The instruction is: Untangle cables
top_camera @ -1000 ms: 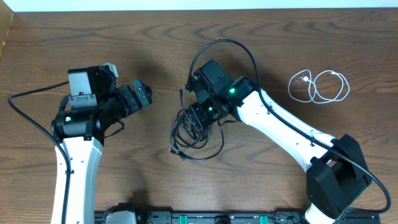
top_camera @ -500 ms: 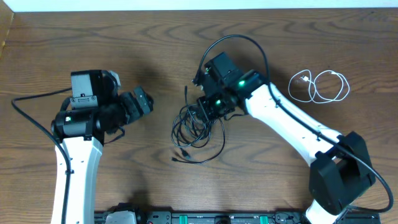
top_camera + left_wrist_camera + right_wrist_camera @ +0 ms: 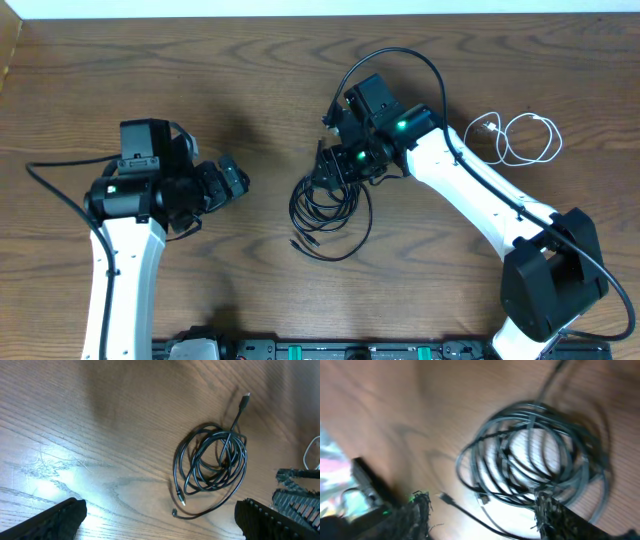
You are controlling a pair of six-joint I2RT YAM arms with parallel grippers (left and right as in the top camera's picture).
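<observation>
Table (image 3: 200,70): dark wood grain, carrying both arms and all the cords.
Right arm (image 3: 470,195): white links and black joints, reaching from the near right corner toward the middle of the table.
Left arm (image 3: 125,240): the same build, standing at the left with its wrist turned toward the centre.
Black cables (image 3: 325,205): several thin cords wound into one loose round coil. The coil lies flat under and in front of the right gripper, and well apart from the left gripper, straight out ahead of it.
White cable (image 3: 515,138): a small looped cord on its own, far behind the right gripper beside that arm's forearm, touching nothing else.
Right gripper (image 3: 335,168): well above the far edge of the coil. In the blurred wrist view its fingers (image 3: 555,517) stand spread with strands of the coil between them. One finger overlaps a few strands, but is too high to hook them.
Left gripper (image 3: 232,180): released, fingers (image 3: 60,520) wide apart, nothing between them, hanging above bare table.
Plug (image 3: 246,397): one straight tail of the coil ends in it, pointing away from the left gripper. Two more small ends lie on the coil's near side.
</observation>
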